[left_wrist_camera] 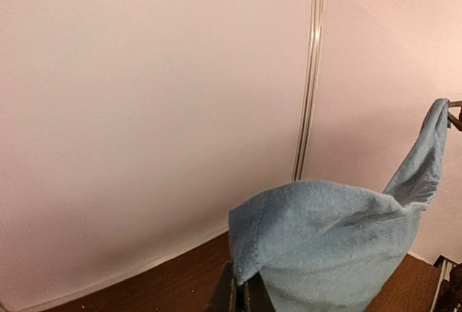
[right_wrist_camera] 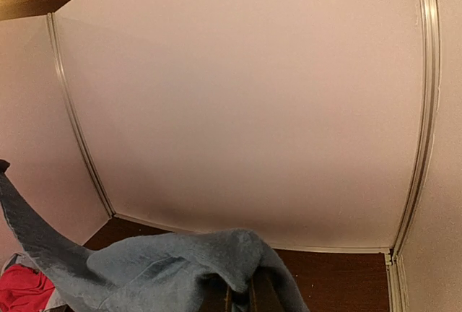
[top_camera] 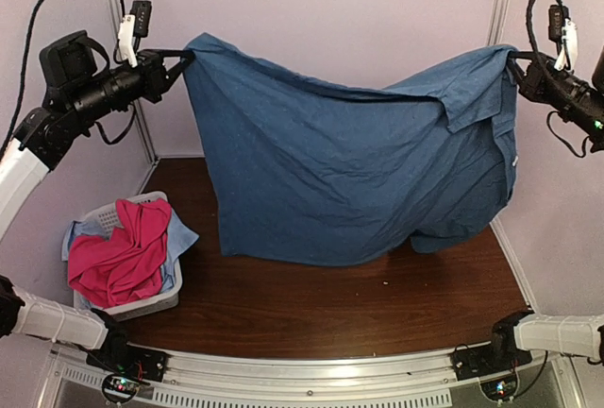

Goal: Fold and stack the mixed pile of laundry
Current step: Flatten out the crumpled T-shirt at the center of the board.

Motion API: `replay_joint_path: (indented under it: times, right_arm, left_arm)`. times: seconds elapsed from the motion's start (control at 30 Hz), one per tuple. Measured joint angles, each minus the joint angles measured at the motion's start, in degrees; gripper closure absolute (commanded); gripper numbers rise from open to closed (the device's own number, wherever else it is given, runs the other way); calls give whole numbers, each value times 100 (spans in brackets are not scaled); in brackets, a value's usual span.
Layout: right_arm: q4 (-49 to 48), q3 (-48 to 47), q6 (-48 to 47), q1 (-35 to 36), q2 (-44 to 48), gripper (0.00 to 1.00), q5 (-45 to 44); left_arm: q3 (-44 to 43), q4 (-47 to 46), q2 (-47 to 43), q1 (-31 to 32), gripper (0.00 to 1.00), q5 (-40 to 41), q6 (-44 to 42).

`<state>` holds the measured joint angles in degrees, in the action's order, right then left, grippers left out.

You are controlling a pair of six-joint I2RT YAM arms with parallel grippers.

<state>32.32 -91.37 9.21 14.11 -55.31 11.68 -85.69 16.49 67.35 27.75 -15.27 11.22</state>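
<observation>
Blue T-shirt (top_camera: 349, 172) hangs spread wide between both raised arms, over the bench (top_camera: 330, 309). Left pincer (top_camera: 184, 59) clenched on its top left corner, right pincer (top_camera: 514, 59) clenched on the top right corner. Top edge sags mid-span; hem low by the bench, contact unclear. Pink shirt (top_camera: 123, 259) piled in white basket (top_camera: 156, 304) at bench's left, light-blue cloth (top_camera: 179, 234) under it, draped over the rim.
</observation>
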Motion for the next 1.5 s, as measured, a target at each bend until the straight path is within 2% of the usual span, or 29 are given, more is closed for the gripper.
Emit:
replay_joint_path:
  times: [0.1,0.33,0.57,0.77,0.93,1.1,1.27,1.5]
  right_arm:
    - [-94,-142,15,0,37,100,-85]
    - [-142,-437,-11,0,17,100,-155]
    - [-168,-466,-162,0,-420,100,-146]
    - [2,-518,-264,0,-883,100,-111]
    - [245,-903,-389,0,-822,100,35]
    - [352,-966,-391,0,-354,100,332]
    - [518,-966,-350,0,146,100,673]
    - [688,-1255,-225,0,588,100,949]
  left_arm:
    - [-186,-345,-13,0,100,-46,-2]
    - [-28,-568,-15,2,100,74,-2]
    - [-208,-529,415,0,100,745,-26]
    - [-511,-428,848,0,100,866,-17]
    - [-796,-286,817,0,100,798,9]
    - [-765,-262,463,0,100,393,9]
    - [-367,-221,-302,13,100,15,-20]
    - [-330,-188,-852,39,100,-184,-24]
